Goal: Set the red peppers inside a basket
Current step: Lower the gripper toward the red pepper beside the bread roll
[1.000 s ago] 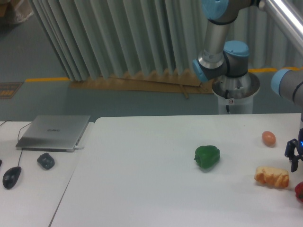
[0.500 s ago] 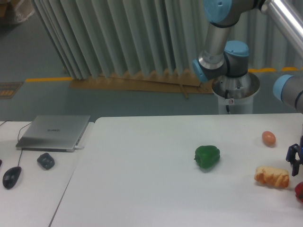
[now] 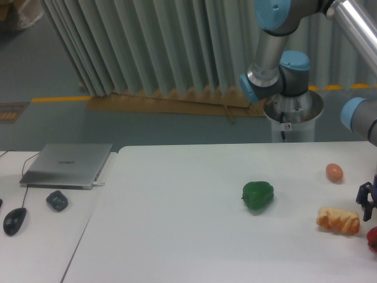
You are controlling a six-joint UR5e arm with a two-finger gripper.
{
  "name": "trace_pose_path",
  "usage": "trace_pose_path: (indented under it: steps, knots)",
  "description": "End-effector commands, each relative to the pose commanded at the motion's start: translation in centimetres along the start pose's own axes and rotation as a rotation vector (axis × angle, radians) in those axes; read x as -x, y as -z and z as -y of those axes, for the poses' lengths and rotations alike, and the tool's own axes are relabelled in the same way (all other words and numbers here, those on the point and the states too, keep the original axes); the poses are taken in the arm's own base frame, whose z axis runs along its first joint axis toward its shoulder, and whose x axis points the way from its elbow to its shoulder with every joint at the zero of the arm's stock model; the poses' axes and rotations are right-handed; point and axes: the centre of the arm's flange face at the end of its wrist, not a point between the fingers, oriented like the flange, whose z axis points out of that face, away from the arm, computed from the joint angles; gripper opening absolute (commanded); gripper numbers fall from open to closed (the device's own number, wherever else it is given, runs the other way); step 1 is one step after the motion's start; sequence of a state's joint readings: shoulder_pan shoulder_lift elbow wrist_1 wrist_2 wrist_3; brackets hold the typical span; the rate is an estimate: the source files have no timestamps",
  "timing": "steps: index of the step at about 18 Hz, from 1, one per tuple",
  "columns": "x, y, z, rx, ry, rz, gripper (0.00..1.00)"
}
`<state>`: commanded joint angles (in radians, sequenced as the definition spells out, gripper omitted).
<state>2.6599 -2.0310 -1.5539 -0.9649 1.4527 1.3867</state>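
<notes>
The gripper (image 3: 367,203) hangs at the table's right edge, mostly cut off by the picture's border; only a dark finger or two show, so whether it is spread or pressed together cannot be told, and nothing can be seen held in it. Just below it, toward the near right corner, a sliver of the red pepper (image 3: 372,238) shows, glossy, dark red and rounded, lying on the white table (image 3: 177,236). Whether the gripper touches it cannot be told. Just beside the pepper, toward the middle of the table, lies a lumpy, yellow-orange bread roll (image 3: 339,220) with a rough, crusty surface. Nearer the far right corner sits a small smooth orange-brown egg (image 3: 334,172). A green pepper (image 3: 258,196), shiny and lobed, rests right of the table's middle, well apart from the rest. On a second, lower tabletop to the left lie a closed silver laptop (image 3: 68,165), flat and matte, a dark rounded lump (image 3: 57,200) near it, and a black mouse (image 3: 14,220) with its cable.
</notes>
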Motion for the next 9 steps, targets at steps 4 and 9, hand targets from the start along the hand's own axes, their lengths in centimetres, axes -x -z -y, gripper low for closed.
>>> trace_pose_path:
  steps: [4, 9]
  knots:
    - [0.1, -0.6, -0.1, 0.0, 0.001, 0.001, 1.0]
    - [0.4, -1.4, -0.1, 0.0, 0.002, -0.001, 1.0]
